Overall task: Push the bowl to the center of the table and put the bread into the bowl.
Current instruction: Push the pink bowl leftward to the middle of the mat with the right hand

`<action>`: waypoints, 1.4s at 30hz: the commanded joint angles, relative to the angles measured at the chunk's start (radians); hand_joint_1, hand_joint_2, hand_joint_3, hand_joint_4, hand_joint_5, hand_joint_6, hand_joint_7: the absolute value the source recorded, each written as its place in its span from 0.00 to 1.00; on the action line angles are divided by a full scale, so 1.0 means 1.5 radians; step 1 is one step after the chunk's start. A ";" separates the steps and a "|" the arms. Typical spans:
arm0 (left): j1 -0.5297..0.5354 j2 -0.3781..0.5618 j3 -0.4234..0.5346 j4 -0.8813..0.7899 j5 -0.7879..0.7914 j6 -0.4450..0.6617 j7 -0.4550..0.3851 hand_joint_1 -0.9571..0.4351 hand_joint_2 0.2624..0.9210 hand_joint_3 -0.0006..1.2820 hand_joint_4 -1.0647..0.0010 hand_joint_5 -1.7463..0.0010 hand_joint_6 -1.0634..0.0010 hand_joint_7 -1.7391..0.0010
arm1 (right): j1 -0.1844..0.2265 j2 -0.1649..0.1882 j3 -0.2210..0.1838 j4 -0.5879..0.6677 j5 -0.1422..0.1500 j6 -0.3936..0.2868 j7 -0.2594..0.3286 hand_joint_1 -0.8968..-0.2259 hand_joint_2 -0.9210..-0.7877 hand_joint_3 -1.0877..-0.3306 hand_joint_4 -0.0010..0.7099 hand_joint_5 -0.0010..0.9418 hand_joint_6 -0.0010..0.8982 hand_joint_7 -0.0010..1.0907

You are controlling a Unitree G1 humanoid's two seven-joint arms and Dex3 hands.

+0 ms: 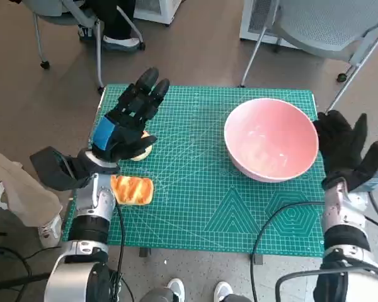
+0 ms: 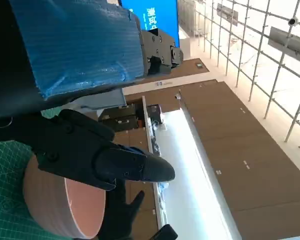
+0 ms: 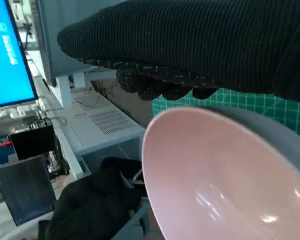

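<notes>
Bowl first: the wide pink ceramic bowl (image 1: 271, 138) sits empty on the right half of the green gridded cutting mat (image 1: 201, 207) that covers the small table, well off centre and close to the mat's right edge. The black knitted right hand (image 1: 341, 146) stands just beside the bowl's right rim, fingers up and close together, holding nothing; from the head view I cannot tell whether the glove already touches the rim, though the right wrist view shows the glove right over it.

The left hand (image 1: 131, 119), black with blue tape on its back, hovers above the mat's left side with fingers extended and only slightly apart, gripping nothing. A pale round piece of bread (image 1: 142, 150) peeks out from beneath it; a golden, glazed rectangular bread roll (image 1: 132, 189) lies nearer the robot, beside the left wrist, by the mat's left edge.

My reading of the risks:

1. The bowl is deep and round, so a push applied high on the rim could tip it instead of sliding it.
2. The mat may grip its base, making it stick, then lurch past centre.
3. An off-axis push could spin it toward the far edge.
4. The left hand, lowering, could squash the bread under it or nudge the roll off the table.
</notes>
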 commanded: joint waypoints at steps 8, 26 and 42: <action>0.007 0.005 0.002 -0.010 -0.003 -0.004 0.004 0.32 1.00 0.11 0.97 1.00 0.83 1.00 | 0.007 0.036 0.000 0.011 -0.010 0.017 -0.003 0.34 0.00 0.36 0.26 0.02 0.27 0.11; 0.017 0.004 0.003 -0.023 -0.006 0.000 0.011 0.32 1.00 0.11 0.97 1.00 0.83 1.00 | -0.002 0.078 0.012 0.012 -0.020 0.024 0.003 0.34 0.00 0.39 0.25 0.00 0.26 0.09; 0.028 -0.001 0.000 -0.041 -0.005 0.007 0.026 0.32 1.00 0.11 0.97 1.00 0.82 1.00 | -0.017 0.108 0.020 0.012 -0.031 0.022 0.008 0.31 0.00 0.39 0.25 0.00 0.28 0.09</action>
